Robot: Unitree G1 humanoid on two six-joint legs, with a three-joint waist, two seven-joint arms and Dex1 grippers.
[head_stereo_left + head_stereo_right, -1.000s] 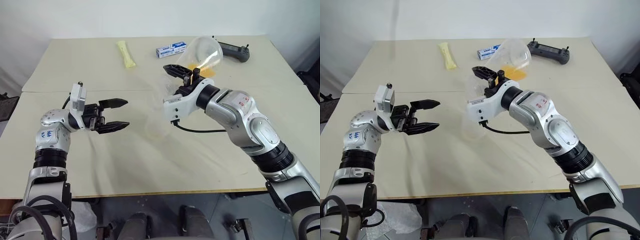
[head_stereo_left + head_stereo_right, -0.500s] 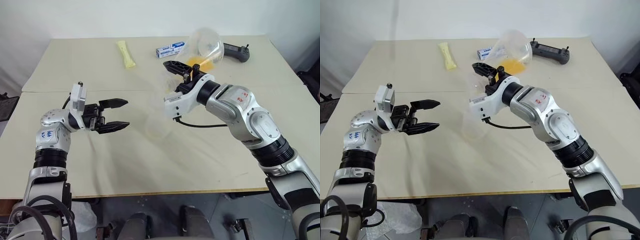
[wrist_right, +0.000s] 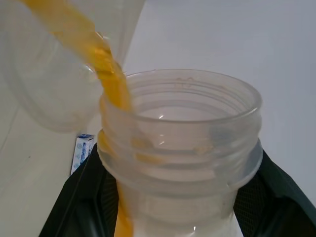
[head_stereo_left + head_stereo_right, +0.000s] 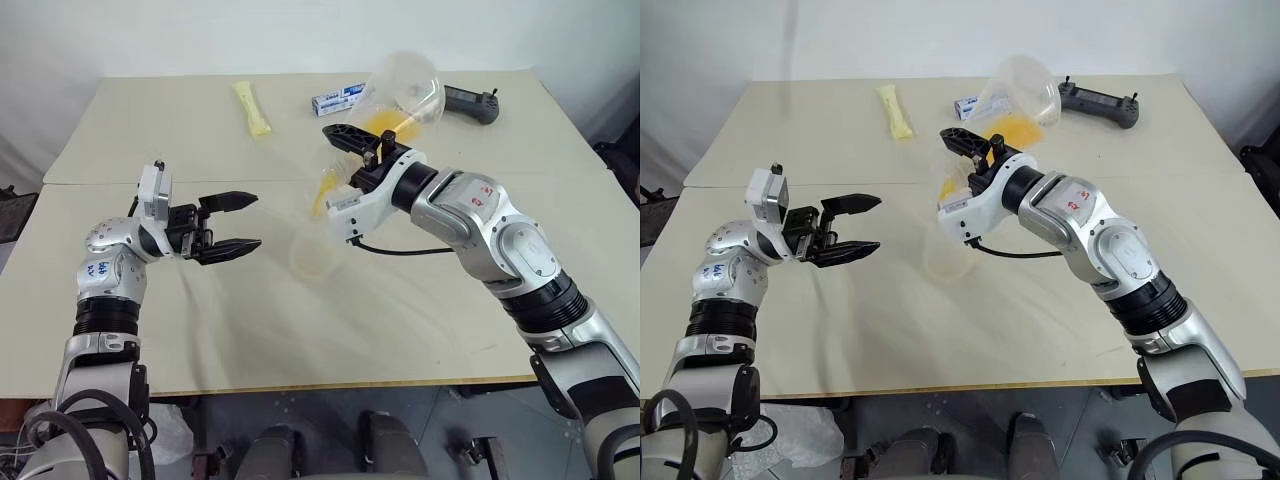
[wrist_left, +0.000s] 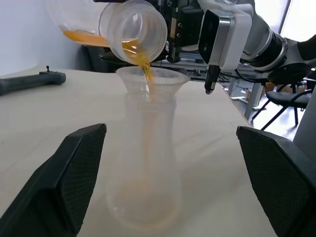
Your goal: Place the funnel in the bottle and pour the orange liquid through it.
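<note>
My right gripper [image 4: 362, 152] is shut on the neck of a clear flask [image 4: 402, 88], which it holds tilted mouth-down above the table. The orange liquid [image 4: 384, 124] pools in that flask's low side. A thin stream [image 5: 143, 69] runs from its mouth into the clear funnel [image 5: 153, 77]. The funnel sits in the neck of the bottle [image 5: 145, 168], which stands upright on the table [image 4: 420, 300] under the flask's mouth. My left gripper [image 4: 250, 222] is open and level just left of the bottle, its fingers [image 5: 74, 182] pointing toward it without touching it.
At the back of the table lie a pale yellow packet [image 4: 253, 108], a blue-and-white box [image 4: 338, 99] and a black controller [image 4: 470, 101]. A seam [image 4: 120, 180] runs across between the two tabletops.
My right gripper has rolled the flask further over, so the orange liquid has run to the neck and now streams into the funnel. The left arm has stayed in place.
</note>
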